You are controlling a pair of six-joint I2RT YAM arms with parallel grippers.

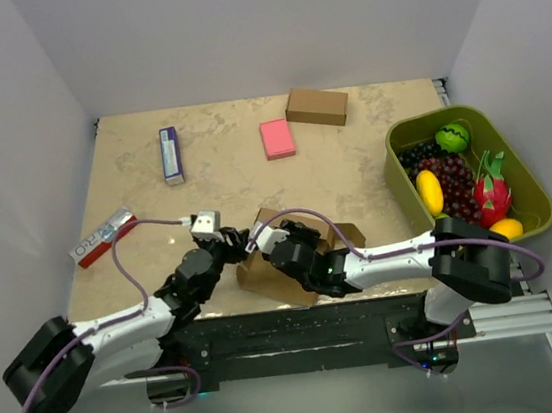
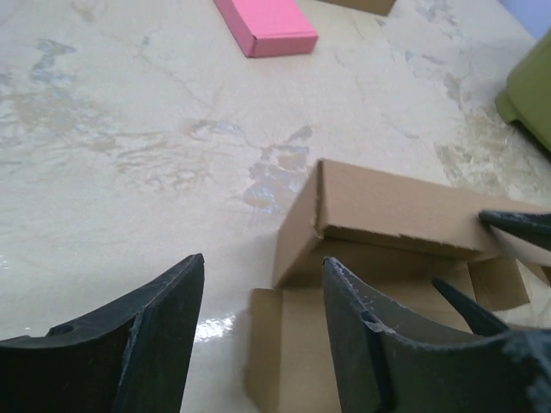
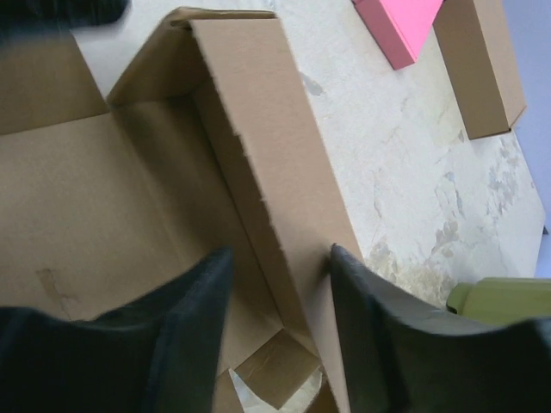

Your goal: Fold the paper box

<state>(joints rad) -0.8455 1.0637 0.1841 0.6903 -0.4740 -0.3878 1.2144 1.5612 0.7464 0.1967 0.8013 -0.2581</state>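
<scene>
The paper box [image 1: 298, 264] lies half folded at the near middle of the table, a brown cardboard cut-out with one long wall [image 3: 275, 146] raised and flaps flat around it. My right gripper [image 3: 281, 251] is open and straddles that raised wall: one finger is inside the box and the other against the wall's outer face. My left gripper [image 2: 263, 261] is open at the box's left end, above bare table and the edge of a flat flap [image 2: 293, 344]. The folded wall [image 2: 387, 202] stands just beyond it. In the top view the two grippers [image 1: 234, 244] [image 1: 269, 244] nearly meet.
A pink block [image 1: 277, 138] and a ready-made brown box [image 1: 316, 107] lie at the back. A blue-and-white carton [image 1: 171, 155] and a red-and-white packet [image 1: 103, 237] lie to the left. A green tub [image 1: 390, 167] of toy fruit stands at the right.
</scene>
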